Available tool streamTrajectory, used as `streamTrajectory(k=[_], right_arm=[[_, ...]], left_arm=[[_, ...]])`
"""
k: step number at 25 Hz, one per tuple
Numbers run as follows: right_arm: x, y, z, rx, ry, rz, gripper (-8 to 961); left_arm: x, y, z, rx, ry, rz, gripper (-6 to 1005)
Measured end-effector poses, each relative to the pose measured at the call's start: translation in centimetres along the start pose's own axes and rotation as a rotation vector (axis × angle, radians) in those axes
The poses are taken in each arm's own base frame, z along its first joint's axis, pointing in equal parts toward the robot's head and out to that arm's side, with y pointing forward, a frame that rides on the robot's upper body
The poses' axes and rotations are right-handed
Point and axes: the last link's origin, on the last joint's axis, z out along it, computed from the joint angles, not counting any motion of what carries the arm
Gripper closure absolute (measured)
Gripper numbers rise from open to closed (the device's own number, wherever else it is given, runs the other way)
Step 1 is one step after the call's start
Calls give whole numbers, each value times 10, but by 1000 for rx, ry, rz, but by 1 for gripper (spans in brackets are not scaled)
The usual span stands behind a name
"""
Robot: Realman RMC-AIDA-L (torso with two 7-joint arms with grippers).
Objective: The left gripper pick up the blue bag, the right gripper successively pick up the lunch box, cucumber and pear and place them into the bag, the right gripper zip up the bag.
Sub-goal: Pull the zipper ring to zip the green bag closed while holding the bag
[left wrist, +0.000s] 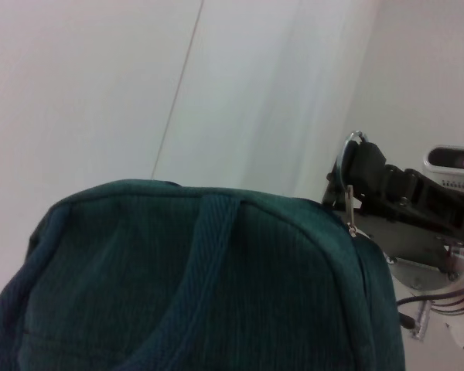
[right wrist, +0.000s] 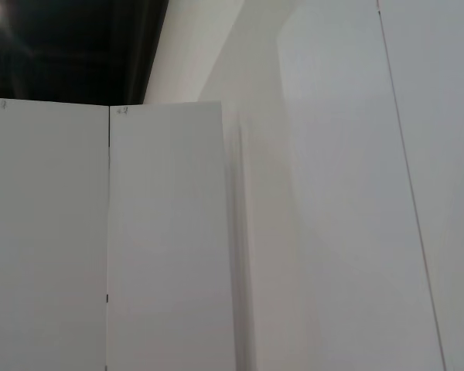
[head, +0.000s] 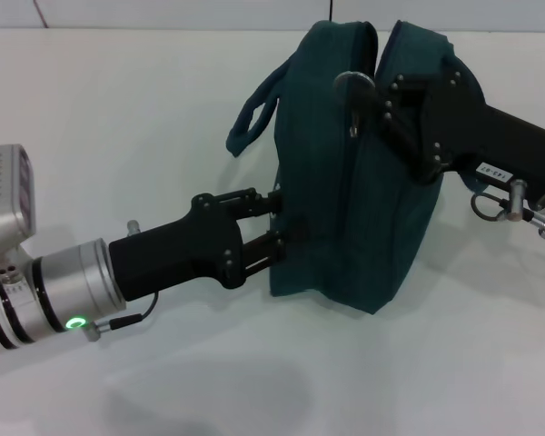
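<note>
You see the blue bag [head: 354, 173] upright on the white worktop [head: 118, 118]. Your left gripper [head: 277, 232] closes on its side; your right gripper [head: 368, 100] sits at the top zipper, pinching the metal pull [left wrist: 349, 209].

The left arm enters the head view from about eight o'clock, its silver wrist cuff lit by a green ring, and reaches toward centre. The left gripper [head: 277, 232] points to three o'clock, its two black fingers [head: 254, 200] stacked one above the other and spread apart. The right arm comes in from three o'clock, angled up toward ten o'clock. The right gripper [head: 368, 100] sits at about one o'clock of centre, fingers drawn close at their tips. In the left wrist view the right gripper [left wrist: 352, 197] shows at three o'clock.
</note>
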Motion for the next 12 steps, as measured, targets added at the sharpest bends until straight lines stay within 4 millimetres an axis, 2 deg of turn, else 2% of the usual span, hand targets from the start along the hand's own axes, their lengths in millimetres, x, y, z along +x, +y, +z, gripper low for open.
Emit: streamTrajectory(k=[3,6,12], right_arm=[[0,0,0,0,0,0,877],[0,0,0,0,0,2,876],[0,0,0,-1,-1,3,873]], left_arm=[[0,0,1,-3,-3,5,500],[0,0,1,-4,-5,11,710],[-1,-1,1,-4,-12,14,799]])
